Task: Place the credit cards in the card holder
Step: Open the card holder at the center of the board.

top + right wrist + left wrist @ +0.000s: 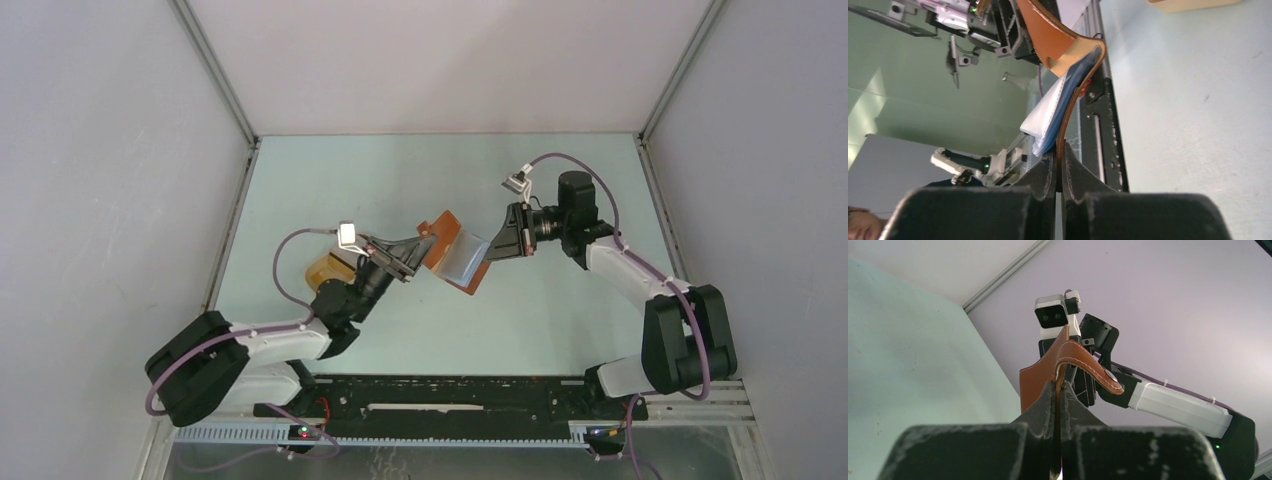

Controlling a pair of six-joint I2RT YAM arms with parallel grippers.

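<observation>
Two pairs of jaws are pinching opposite flaps of the reddish-brown leather bifold card holder (450,245), spreading it midair, likely to expose its pockets.

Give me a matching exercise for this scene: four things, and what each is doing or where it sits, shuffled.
1 card holder
2 left gripper
3 right gripper
4 tan tray

A shut on the flap with the strap tab
B partly hidden under the left arm
C held open between the two grippers
D shut on the flap with the bluish pockets

Pairs: 1-C, 2-A, 3-D, 4-B
</observation>
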